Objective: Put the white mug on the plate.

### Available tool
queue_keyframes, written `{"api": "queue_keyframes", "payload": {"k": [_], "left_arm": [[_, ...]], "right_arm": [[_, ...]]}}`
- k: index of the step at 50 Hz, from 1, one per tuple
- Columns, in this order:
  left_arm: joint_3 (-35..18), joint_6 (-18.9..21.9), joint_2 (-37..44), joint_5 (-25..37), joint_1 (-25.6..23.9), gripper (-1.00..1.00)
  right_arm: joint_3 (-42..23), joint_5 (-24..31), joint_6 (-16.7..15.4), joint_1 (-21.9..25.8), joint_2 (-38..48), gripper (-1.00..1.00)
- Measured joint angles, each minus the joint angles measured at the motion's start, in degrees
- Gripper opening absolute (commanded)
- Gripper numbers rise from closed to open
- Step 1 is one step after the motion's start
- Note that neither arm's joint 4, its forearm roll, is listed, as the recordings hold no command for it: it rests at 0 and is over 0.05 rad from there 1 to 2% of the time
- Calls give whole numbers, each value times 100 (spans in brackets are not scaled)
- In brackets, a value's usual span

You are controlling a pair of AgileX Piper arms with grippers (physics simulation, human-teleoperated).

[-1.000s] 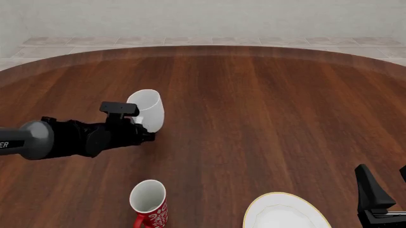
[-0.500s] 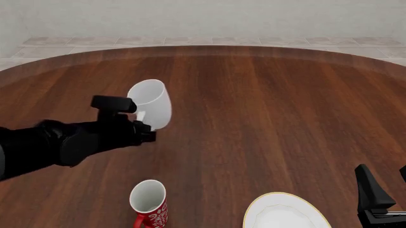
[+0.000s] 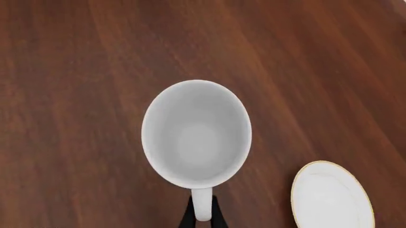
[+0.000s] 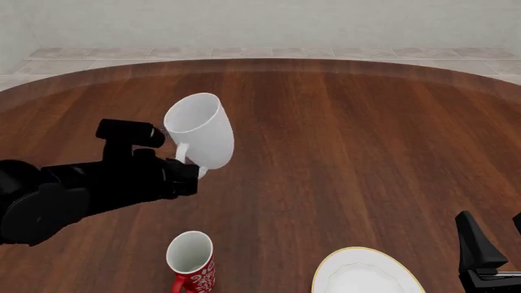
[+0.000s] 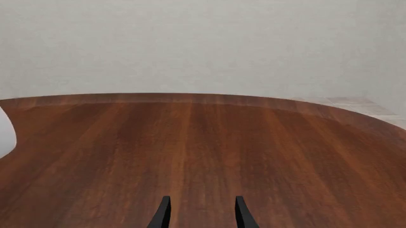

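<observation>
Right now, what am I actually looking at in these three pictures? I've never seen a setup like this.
This is a computer simulation of two robot arms at a wooden table. One picture looks from above and behind the arms; the other two come from small cameras mounted on each arm, looking along its claw.

The left claw is pinching the white mug by its handle and has it lifted, tilted, above the table. The left arm's camera looks straight into the mug.

The right claw is open, holds nothing and sits at the near right edge.

A red mug stands on the table, and the plate, white with a yellowish rim, lies to its right. The white mug is meant to go on that plate.
</observation>
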Motion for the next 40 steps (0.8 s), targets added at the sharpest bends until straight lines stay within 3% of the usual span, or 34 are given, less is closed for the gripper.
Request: {"api": "queue_keyframes", "payload": {"k": [18, 40], "left_arm": [[-36, -276, -585, 511, -623, -100], [-49, -380, -660, 608, -1528, -100]], "right_arm": [[0, 0, -1, 0, 0, 100], [0, 0, 0, 0, 0, 100]]}}
